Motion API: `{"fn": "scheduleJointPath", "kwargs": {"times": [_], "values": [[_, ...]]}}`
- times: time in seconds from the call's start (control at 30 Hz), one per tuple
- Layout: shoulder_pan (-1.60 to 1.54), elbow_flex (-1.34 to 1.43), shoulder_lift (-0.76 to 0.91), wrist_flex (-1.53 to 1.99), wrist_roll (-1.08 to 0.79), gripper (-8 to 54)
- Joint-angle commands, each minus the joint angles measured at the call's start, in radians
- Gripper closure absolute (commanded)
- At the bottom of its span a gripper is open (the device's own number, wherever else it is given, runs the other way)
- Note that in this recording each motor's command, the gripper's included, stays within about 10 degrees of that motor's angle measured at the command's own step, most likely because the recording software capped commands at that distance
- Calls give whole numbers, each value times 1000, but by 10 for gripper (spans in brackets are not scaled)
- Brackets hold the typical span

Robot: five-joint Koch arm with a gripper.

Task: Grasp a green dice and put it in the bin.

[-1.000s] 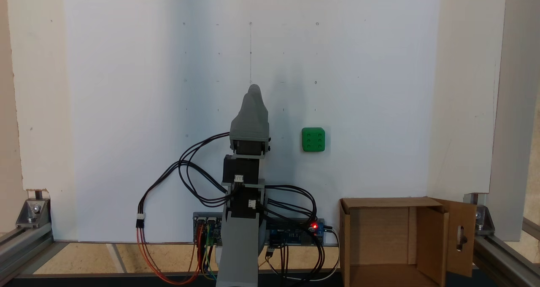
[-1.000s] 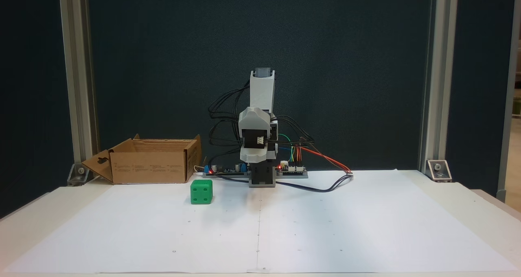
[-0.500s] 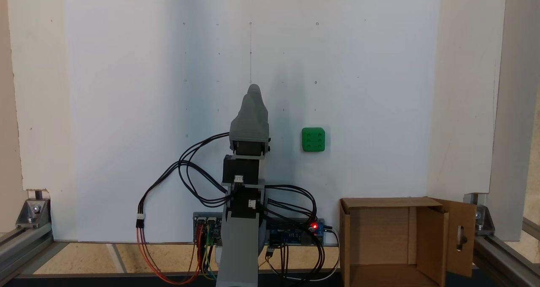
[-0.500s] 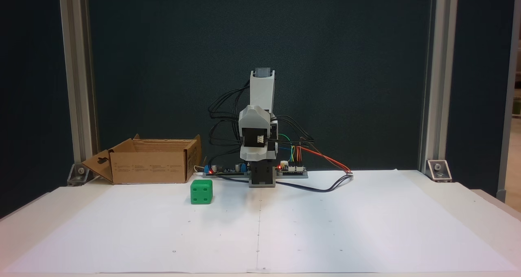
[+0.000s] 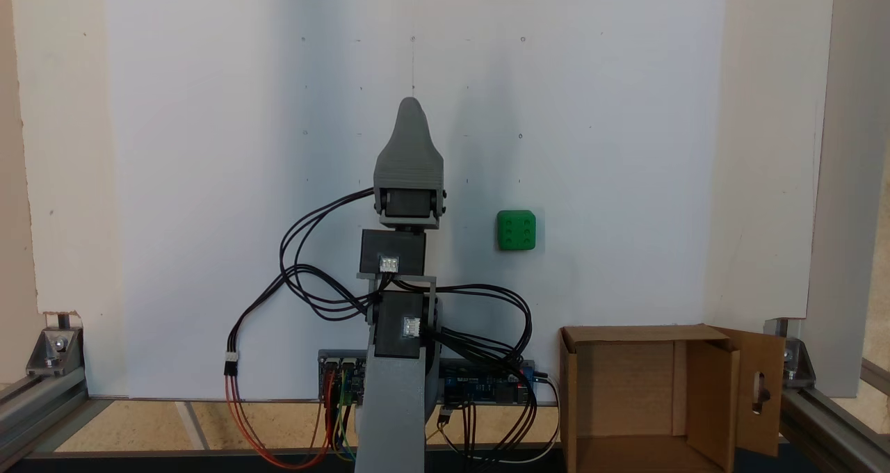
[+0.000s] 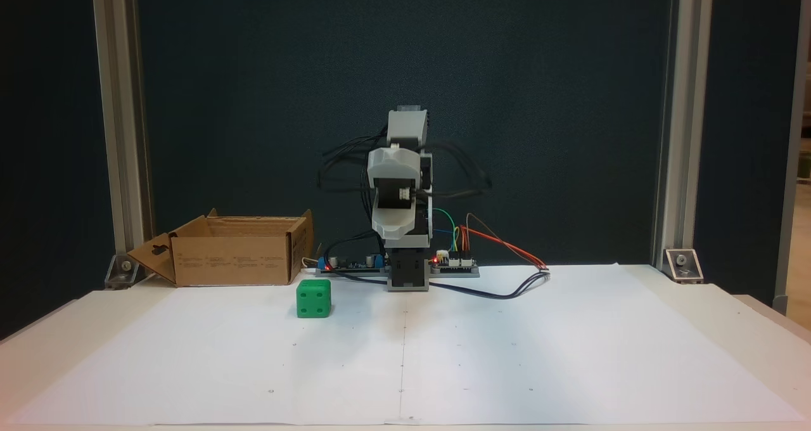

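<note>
The green dice (image 5: 516,230) rests on the white paper, right of the arm in a fixed view from above and left of it in the front fixed view (image 6: 313,298). The bin, an open brown cardboard box (image 5: 626,334), stands near the arm's base; one flap has a slot cut-out (image 6: 234,260). My grey gripper (image 5: 410,108) points away from the base over the paper's middle, well apart from the dice, with nothing seen in it. From the front it hangs above the base (image 6: 394,228). Its jaws lie one behind the other, so open or shut is unclear.
Circuit boards (image 6: 453,264) with wires sit beside the arm's base, and a cable loop (image 5: 278,285) trails over the paper. Aluminium frame posts (image 6: 681,120) stand at the table's corners. The white paper sheet (image 5: 208,146) covers most of the table.
The arm has unfolded a little: the gripper has moved farther out from the base and risen slightly. Dice and bin have stayed put.
</note>
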Motion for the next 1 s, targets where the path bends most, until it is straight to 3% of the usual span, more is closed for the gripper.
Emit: {"fn": "scheduleJointPath", "kwargs": {"times": [0.0,0.23,0.57,0.73,0.97], "values": [[-12,-106,104,159,72,18],[9,-382,104,633,152,22],[114,-538,101,1258,184,10],[224,-658,58,1561,115,1],[468,-742,-89,1855,-145,-4]]}}
